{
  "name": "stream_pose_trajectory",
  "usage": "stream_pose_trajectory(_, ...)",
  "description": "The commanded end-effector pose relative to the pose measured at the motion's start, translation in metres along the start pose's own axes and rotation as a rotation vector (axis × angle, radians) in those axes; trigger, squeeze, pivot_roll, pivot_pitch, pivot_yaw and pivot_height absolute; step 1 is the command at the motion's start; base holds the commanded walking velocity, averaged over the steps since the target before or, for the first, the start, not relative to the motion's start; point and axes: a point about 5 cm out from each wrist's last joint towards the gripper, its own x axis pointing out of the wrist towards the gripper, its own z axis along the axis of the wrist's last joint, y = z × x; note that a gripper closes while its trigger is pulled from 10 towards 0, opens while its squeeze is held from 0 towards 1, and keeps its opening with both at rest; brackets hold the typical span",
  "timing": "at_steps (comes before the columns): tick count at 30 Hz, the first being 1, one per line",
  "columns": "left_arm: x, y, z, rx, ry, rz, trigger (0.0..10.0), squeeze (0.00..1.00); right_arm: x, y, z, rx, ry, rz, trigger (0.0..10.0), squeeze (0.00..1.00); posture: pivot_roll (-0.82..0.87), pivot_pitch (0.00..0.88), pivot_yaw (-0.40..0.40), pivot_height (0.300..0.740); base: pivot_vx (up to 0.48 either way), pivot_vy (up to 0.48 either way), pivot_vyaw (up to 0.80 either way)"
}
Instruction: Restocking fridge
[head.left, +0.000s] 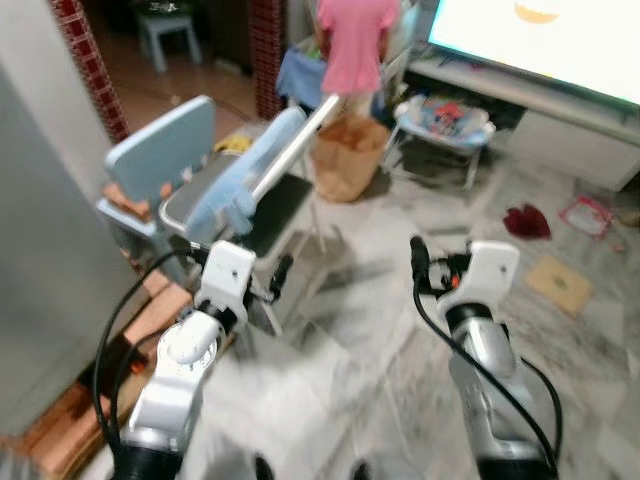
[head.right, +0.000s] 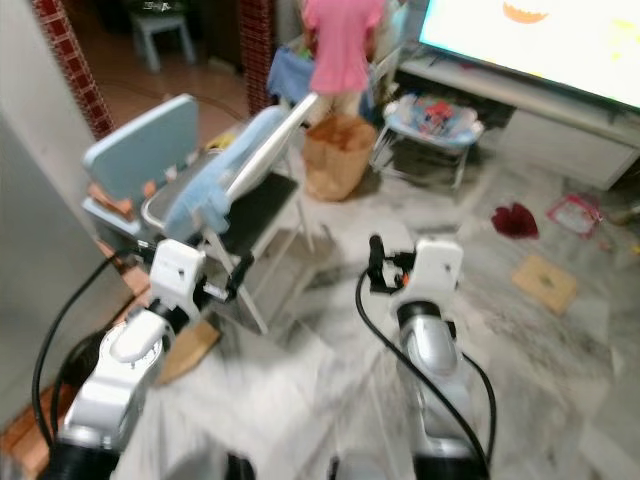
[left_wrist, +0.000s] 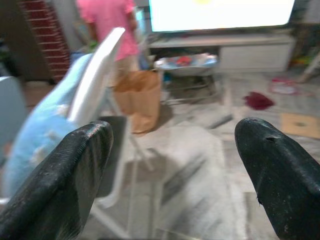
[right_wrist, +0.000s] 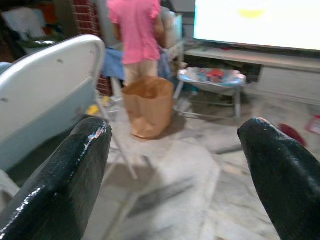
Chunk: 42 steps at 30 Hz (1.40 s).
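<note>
Floor (head.left: 400, 300): pale marble, blurred.
Room: folding chair (head.left: 260, 190), paper bag (head.left: 345, 160), person in pink (head.left: 352, 45), screen (head.left: 560, 35).
Left gripper (left_wrist: 170, 165), right gripper (right_wrist: 175, 170): fingers wide apart, empty.

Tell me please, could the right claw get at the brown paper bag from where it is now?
Probably not yet: the open right claw hangs over bare floor, with the brown paper bag well ahead near a person.

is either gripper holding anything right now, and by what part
Nothing is held. The left gripper and the right gripper are both open, with the grey marble floor and the brown paper bag beyond showing between their black fingers.
</note>
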Motion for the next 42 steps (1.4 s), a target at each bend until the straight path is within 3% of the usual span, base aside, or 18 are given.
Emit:
stream_pose_trajectory(1,-0.003,0.008,-0.001,0.03,0.014,0.019,10.0,0.0,0.001,0.008,0.002,0.014,-0.014,0.023,10.0,0.0,-0.02,0.074,-0.001,0.74,-0.289,0.386,0.0)
stream_pose_trajectory(10,-0.003,0.005,-0.002,0.039,0.03,0.008,10.0,0.0,0.003,0.01,0.002,0.025,-0.02,0.03,10.0,0.0,-0.01,0.075,0.002,0.74,-0.302,0.377,0.0)
stream_pose_trajectory(17,-0.002,0.007,-0.003,0.098,0.032,0.026,10.0,0.0,0.012,0.011,0.004,0.015,-0.034,0.038,10.0,0.0,-0.01,0.063,0.01,0.74,-0.332,0.35,0.0)
stream_pose_trajectory(27,0.005,0.015,0.016,0.177,-0.021,0.056,10.0,0.0,0.03,0.015,0.023,-0.006,-0.114,0.056,10.0,0.0,0.0,0.046,0.015,0.74,-0.338,0.344,0.0)
stream_pose_trajectory(33,0.003,0.011,0.007,0.175,-0.003,0.05,10.0,0.0,0.03,0.019,0.012,0.0,-0.086,0.06,10.0,0.0,0.02,0.037,-0.017,0.74,-0.34,0.342,0.0)
stream_pose_trajectory(42,0.001,0.022,0.005,0.15,-0.036,0.091,10.0,0.0,0.021,0.006,-0.002,-0.006,-0.043,0.034,10.0,0.0,0.02,0.036,-0.03,0.74,-0.099,0.127,0.0)
